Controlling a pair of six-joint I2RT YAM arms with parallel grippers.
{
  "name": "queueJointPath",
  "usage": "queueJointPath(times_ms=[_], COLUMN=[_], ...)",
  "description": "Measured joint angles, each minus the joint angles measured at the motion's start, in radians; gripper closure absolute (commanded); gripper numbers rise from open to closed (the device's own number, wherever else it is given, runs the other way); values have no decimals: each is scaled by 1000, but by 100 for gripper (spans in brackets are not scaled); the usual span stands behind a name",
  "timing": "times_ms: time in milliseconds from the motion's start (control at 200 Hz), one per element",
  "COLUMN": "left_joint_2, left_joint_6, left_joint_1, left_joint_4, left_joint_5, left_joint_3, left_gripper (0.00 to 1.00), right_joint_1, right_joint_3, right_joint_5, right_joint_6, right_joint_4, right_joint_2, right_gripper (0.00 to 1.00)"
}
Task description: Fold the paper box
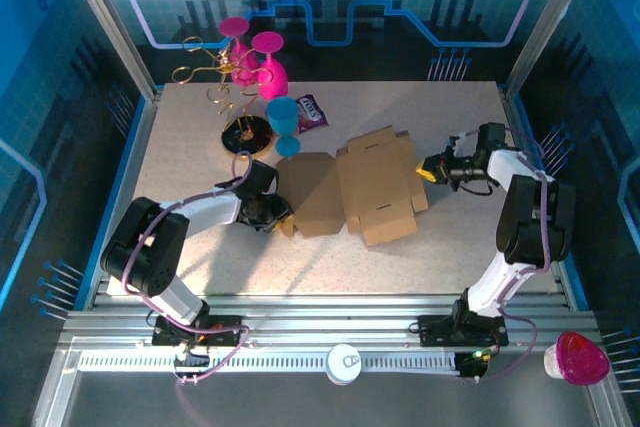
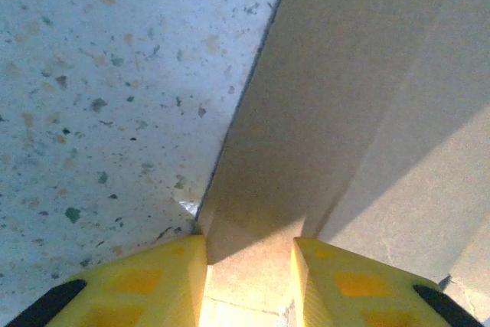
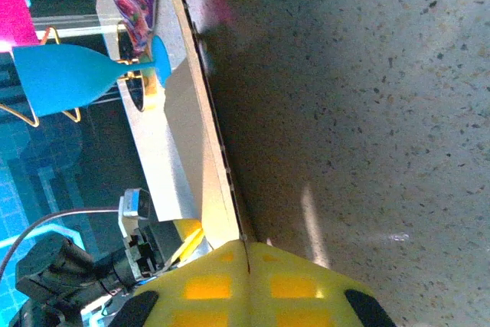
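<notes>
Cardboard box (image 1: 375, 187): I'm pinching its flap, right gripper (image 3: 246, 249) closed; left gripper (image 2: 249, 246) half-open, hold unclear; aiming to fold slowly along crease.

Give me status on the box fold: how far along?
Early. Done: little; the box lies mostly flat on the table, side panel and small flaps spread out. In hand: the right gripper is shut at its right edge, apparently pinching a flap; the left gripper has the left edge between its fingers. Left: raising the walls, tucking the flaps, closing it up.
</notes>
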Motion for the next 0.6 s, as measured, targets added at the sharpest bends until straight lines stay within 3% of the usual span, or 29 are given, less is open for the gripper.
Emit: queueJointPath(times_ms=[265,440,600], left_joint_2=[-113,-194,-197], left_joint_6=[20,90,210], left_joint_1=[-55,-185,-328], left_joint_4=[-114,-185,-173], left_joint_5=[-75,-164,-227], left_joint_3=[97,318,500], left_gripper=[45,35,19], right_joint_1=[1,21,61], right_joint_3=[0,20,97], right_joint_5=[106,221,368], right_joint_6=[122,257,380], right_joint_4=[0,-19,-72], right_joint_2=[-172,-289,-377], right_gripper=[100,100,100])
